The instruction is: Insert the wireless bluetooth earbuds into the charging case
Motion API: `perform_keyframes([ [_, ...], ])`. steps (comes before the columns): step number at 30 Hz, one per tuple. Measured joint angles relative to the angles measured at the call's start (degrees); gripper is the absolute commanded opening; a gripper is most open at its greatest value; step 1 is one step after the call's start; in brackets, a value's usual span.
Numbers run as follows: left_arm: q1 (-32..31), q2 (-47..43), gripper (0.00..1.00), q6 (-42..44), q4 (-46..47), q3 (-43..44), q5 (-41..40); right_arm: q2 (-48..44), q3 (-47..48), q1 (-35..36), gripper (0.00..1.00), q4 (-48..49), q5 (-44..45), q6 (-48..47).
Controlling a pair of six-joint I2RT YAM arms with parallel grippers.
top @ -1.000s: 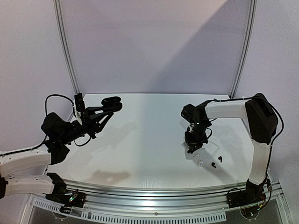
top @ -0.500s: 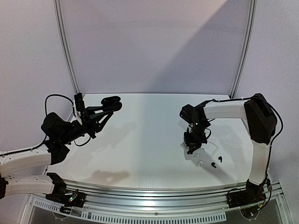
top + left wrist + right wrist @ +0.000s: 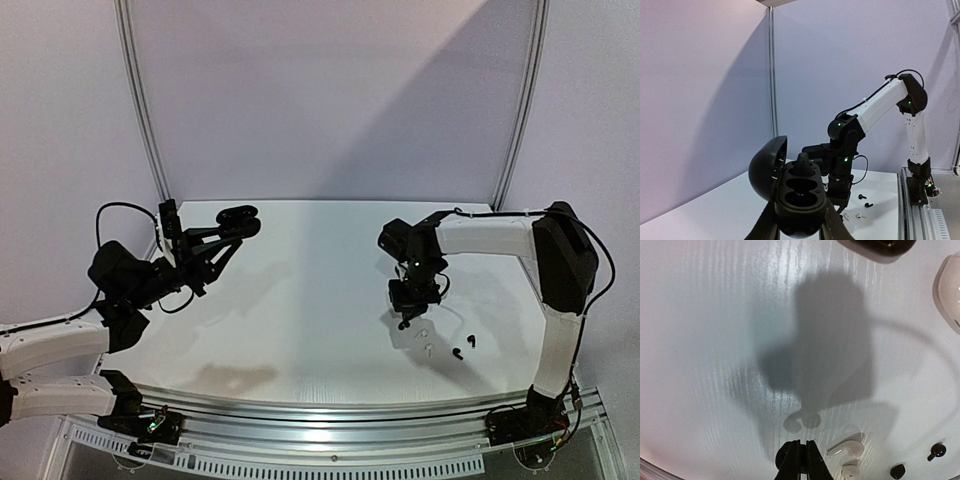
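Two arms flank a white, faintly grained table (image 3: 310, 300) whose near edge carries an aluminium rail (image 3: 330, 415); slim metal uprights (image 3: 140, 100) and plain matte walls close off the back.

At left, the left gripper (image 3: 228, 230) is clamped on the black charging case (image 3: 800, 192) and holds it in the air over the table's rear left corner. The case is a smooth oval shell. Its domed lid (image 3: 767, 167) is swung open to the left, and a small black piece stands up in the farthest of its rounded hollows.

A broad stretch of tabletop, crossed only by shadows, separates the arms.

At right, the right gripper (image 3: 799, 456) points down just above the surface with its thin fingers pressed together. A dark bulge at their tip may be an earbud, though the view is too poor to tell.

Just right of it, near the front edge, two white earbuds (image 3: 845, 447) lie close together. Two glossy black earbuds (image 3: 897, 471) lie a little farther right, each apart from the other.
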Motion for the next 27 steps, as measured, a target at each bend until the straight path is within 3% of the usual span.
perform_keyframes([
  [18, 0.04, 0.02, 0.0, 1.07, 0.0, -0.04, -0.17, -5.7, 0.79, 1.16, 0.0, 3.54, 6.4, -2.43],
  [27, 0.04, 2.21, 0.0, 1.25, 0.09, -0.07, -0.57, -10.47, 16.28, 7.87, 0.0, 7.41, 19.45, -8.83],
])
